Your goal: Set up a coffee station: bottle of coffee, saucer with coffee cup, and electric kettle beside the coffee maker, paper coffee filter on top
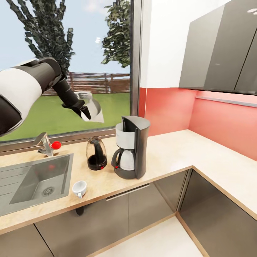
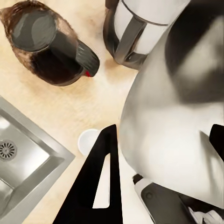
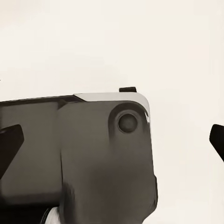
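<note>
bright window daylight, soft blurry renders

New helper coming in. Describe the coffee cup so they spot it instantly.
Start at the steel sink under the window. Just beside its front corner, near the counter's edge, stands the coffee cup: small and white, unlike the tall dark kettle and coffee maker behind.

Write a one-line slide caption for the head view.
Left hand carries the paper coffee filter above the counter, near the coffee maker.
</note>
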